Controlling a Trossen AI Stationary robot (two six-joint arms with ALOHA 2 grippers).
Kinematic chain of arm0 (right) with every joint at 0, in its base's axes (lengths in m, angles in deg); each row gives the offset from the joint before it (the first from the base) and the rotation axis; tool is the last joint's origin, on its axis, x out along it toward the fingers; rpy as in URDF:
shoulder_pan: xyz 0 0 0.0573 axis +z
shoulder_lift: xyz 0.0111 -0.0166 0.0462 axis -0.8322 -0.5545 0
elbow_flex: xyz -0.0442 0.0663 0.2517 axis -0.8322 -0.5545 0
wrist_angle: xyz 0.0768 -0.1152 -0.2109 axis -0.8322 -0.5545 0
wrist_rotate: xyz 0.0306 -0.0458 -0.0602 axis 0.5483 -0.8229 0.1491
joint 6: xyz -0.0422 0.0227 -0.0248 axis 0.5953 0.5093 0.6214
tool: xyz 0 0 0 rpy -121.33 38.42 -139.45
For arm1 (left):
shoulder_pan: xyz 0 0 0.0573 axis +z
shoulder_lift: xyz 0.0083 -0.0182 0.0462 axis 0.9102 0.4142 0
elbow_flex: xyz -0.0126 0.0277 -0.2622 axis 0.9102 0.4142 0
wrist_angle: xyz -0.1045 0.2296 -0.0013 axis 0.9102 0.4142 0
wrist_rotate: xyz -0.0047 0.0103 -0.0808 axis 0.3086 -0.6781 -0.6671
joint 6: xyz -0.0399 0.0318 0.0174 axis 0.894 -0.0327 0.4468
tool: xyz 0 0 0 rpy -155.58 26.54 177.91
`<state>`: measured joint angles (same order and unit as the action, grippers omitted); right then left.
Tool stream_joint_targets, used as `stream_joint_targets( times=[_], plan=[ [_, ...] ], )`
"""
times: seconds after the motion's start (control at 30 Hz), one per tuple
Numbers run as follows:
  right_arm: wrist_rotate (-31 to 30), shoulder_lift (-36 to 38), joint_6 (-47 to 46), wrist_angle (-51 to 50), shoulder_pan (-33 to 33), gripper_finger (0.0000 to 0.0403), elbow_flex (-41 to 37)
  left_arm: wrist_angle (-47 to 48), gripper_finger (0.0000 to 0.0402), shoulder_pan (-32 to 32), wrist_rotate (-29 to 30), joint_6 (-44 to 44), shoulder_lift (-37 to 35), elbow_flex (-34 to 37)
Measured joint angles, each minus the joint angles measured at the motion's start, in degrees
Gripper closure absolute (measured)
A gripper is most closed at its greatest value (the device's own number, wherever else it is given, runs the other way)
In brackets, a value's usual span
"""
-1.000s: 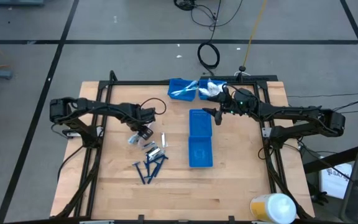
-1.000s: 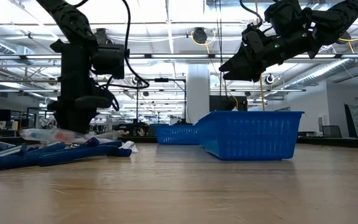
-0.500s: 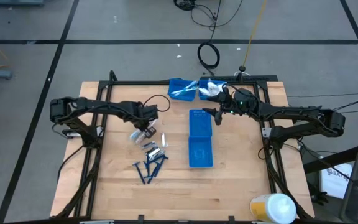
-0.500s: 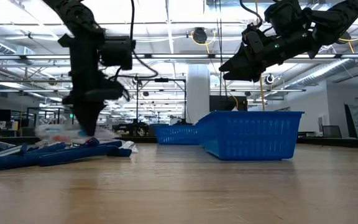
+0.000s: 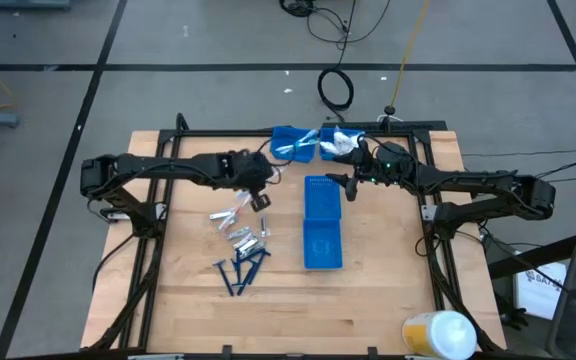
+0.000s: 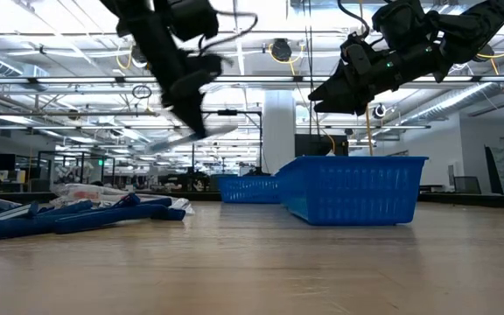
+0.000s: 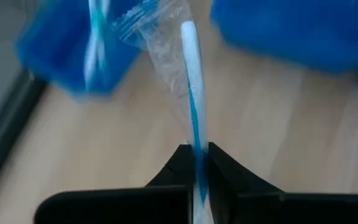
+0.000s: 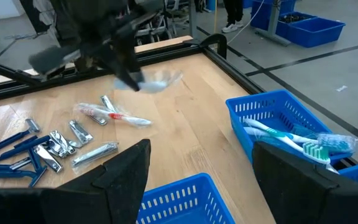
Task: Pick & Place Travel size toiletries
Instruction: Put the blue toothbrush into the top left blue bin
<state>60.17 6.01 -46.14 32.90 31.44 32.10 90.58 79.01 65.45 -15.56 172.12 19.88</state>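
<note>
Left wrist view: the left gripper (image 7: 197, 163) pinches a wrapped toothbrush (image 7: 191, 81) partway along its handle, in the air near the bin (image 5: 292, 143) at the table's far edge. It looks light and stiff, but the crinkly wrapper is probably slippery; a hold by the end would swing more. The right gripper (image 5: 340, 184) hangs spread over the middle bin (image 5: 322, 222).

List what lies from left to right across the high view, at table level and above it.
Left gripper holding a wrapped toothbrush → long blue bin → right gripper, open → white-capped bottle at the table's near right corner.
</note>
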Motion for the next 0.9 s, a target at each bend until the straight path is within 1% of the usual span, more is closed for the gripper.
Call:
stream_joint_targets(
  times=[0.07,0.13,0.23,0.37,0.43,0.5,0.67,0.83,0.9],
  plan=[
    [0.0,0.0,0.0,0.0,0.0,0.0135,0.0,-6.2,0.0396,1.4,-0.8,-5.4,0.0,0.0],
    [0.0,0.0,0.0,0.0,0.0,0.0135,0.0,-12.0,0.0389,3.1,-2.5,-10.2,0.0,0.0],
    [0.0,0.0,0.0,0.0,0.0,0.0135,0.0,-20.0,0.0382,6.2,-7.5,-15.2,0.0,0.0],
    [0.0,0.0,0.0,0.0,0.0,0.0135,0.0,-28.9,0.0395,10.8,-15.8,-17.7,0.0,0.0],
    [0.0,0.0,0.0,0.0,0.0,0.0135,0.0,-31.8,0.0394,12.5,-18.5,-17.6,0.0,0.0],
    [0.0,0.0,0.0,0.0,0.0,0.0135,0.0,-33.2,0.0389,13.8,-20.0,-17.1,0.0,-0.1],
    [-0.2,0.0,0.1,0.0,0.0,0.0135,0.0,-33.0,0.0396,15.1,-20.3,-16.8,0.0,-0.1],
    [-0.2,0.0,0.2,0.0,0.0,0.0135,0.0,-34.7,0.0391,14.8,-20.0,-18.3,0.0,-0.1],
    [-0.2,0.0,0.2,0.0,0.0,0.0135,0.0,-35.3,0.0396,14.7,-16.9,-16.4,0.0,-1.3]
  ],
)
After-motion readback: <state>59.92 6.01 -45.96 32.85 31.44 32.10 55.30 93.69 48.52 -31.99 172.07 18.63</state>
